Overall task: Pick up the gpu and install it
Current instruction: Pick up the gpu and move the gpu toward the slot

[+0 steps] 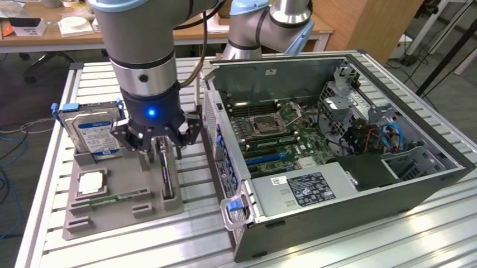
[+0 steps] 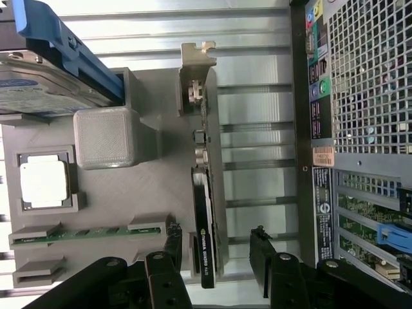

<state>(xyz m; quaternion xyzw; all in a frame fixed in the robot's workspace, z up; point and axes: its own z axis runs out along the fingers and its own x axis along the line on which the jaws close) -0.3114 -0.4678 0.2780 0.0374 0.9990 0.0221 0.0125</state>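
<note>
The gpu [image 1: 166, 180] stands on edge in a slot of the grey holder tray [image 1: 119, 215], a slim green card with a black cooler. In the wrist view the gpu [image 2: 206, 199] runs lengthwise, its silver end bracket [image 2: 196, 71] at the far end. My gripper [image 1: 161, 149] hangs directly over the card, open. In the wrist view, my gripper [image 2: 217, 250] has one black finger [image 2: 172, 244] on each side of the card, with a gap showing on both sides. Nothing is held.
The tray also holds a blue-labelled hard drive [image 1: 94, 133], a square processor [image 1: 89, 183] and a narrow memory stick [image 1: 123, 196]. An open computer case [image 1: 335, 145] lies close to the tray at the exterior view's right, motherboard exposed. Slatted aluminium table [image 1: 417, 234] underneath.
</note>
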